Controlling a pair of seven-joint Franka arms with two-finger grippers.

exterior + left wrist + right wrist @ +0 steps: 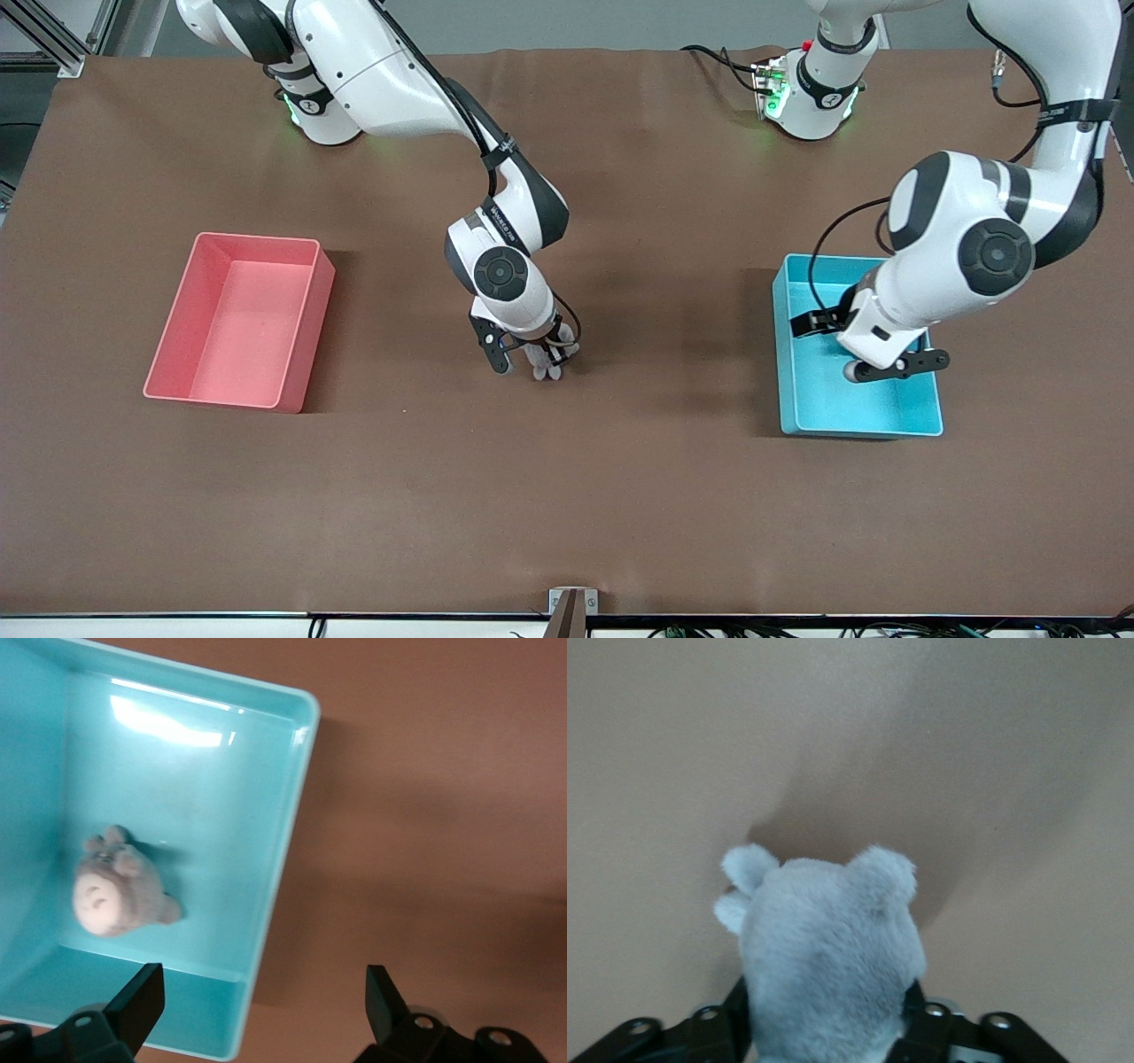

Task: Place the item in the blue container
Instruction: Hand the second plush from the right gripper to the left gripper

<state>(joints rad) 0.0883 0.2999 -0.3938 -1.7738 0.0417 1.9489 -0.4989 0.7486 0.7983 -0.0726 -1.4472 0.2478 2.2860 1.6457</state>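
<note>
Right gripper (530, 356) is clamped on a grey plush toy (828, 961) over mid-table. Left gripper (266, 1001) is spread wide over the blue container (802, 416), where a pink plush pig (111, 890) lies. A pink bin (306, 328) sits at 9 o'clock. No readable writing.

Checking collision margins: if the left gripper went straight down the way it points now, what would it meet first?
Probably the blue container. The left gripper hangs open over it, jaws straddling one side wall, so that wall or the floor inside comes first. The pink plush pig lies off to the side, likely clear. Depth is unclear.
</note>
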